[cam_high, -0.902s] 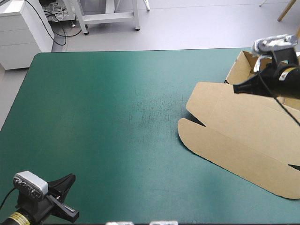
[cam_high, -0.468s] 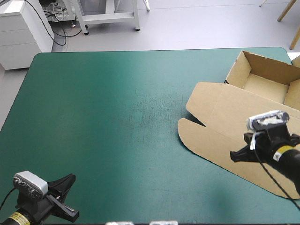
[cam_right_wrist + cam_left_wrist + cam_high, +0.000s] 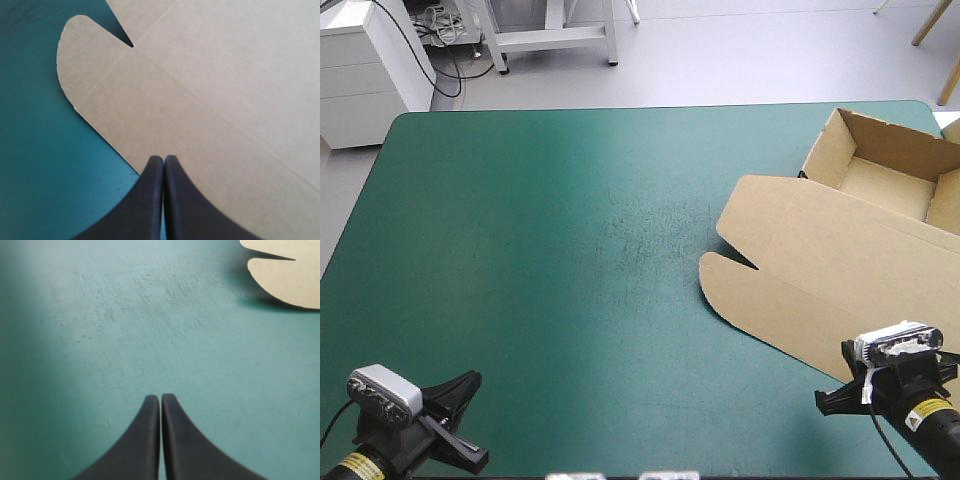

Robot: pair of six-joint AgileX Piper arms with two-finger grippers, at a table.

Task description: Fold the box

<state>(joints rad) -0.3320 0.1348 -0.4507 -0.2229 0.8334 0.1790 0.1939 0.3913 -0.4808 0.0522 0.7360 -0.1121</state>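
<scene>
Box (image 3: 840, 250) as open tray, lid (image 3: 800, 290) flat on table (image 3: 570, 250)

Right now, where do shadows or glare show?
High view: a pale sheen on the teal-green cover, far side. Left wrist view: the box casts a dark shadow under its rounded flap. Right wrist view: board evenly lit, no glare.

The box (image 3: 820, 270) runs past the high view's right side, which cuts off its open tray's right wall and part of its flat sheet. The left wrist view catches little more than its rounded flap (image 3: 292, 277). The right wrist view misses its tray entirely.
</scene>
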